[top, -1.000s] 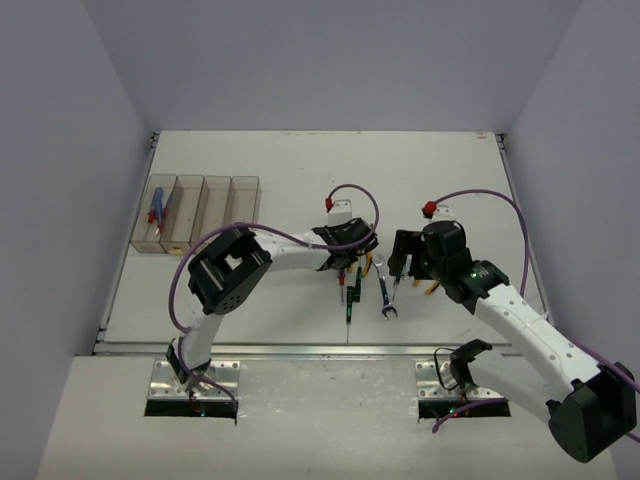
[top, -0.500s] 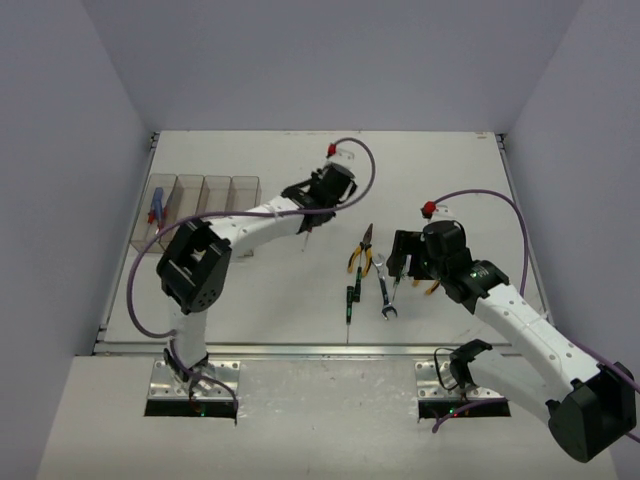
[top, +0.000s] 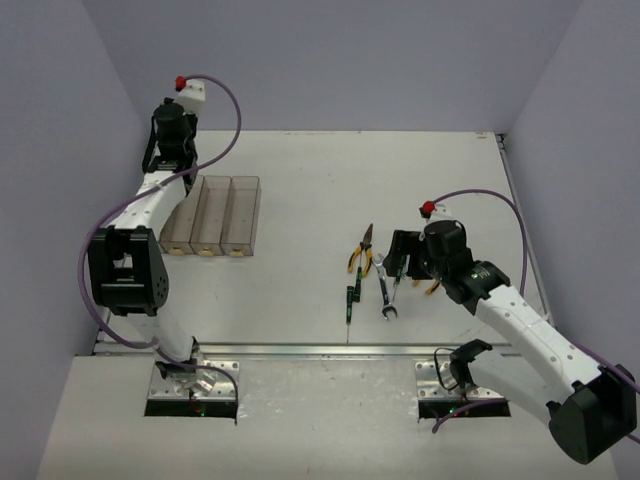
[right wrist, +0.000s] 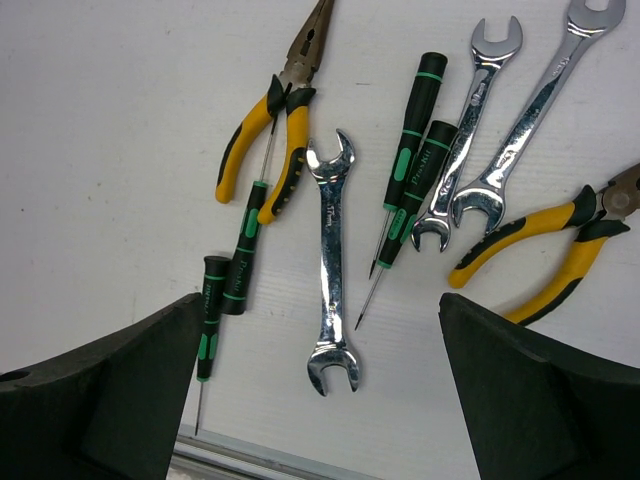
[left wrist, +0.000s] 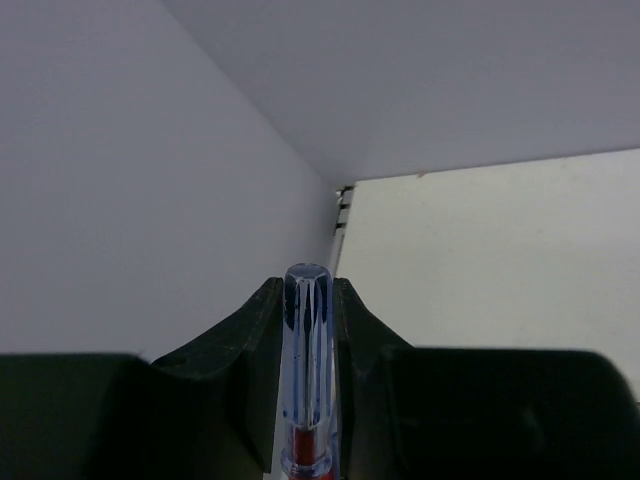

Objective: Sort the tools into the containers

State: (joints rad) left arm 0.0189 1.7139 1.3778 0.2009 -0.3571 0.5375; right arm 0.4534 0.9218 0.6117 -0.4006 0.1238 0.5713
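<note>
Above the bins [top: 215, 215], L arm [top: 150, 203] extended, left claw [left wrist: 308, 292] clamping blue screwdriver [left wrist: 306, 370]; right claw [right wrist: 318, 310] splayed.

Bright, even light; soft shadows.

The bins [top: 225, 215] sit in a row at the table's [top: 300, 290] back-left. The left gripper [left wrist: 308, 288] is up by the row's left end, with a screwdriver [left wrist: 307, 340] between its fingers. The loose tools lie right of centre under the right gripper [top: 405, 257]: 1 pliers [right wrist: 291, 95] leftmost, a wrench [right wrist: 330, 270] mid-pile, 2 wrenches [right wrist: 468, 130] right of it, the other pliers [right wrist: 520, 228] far right.
</note>
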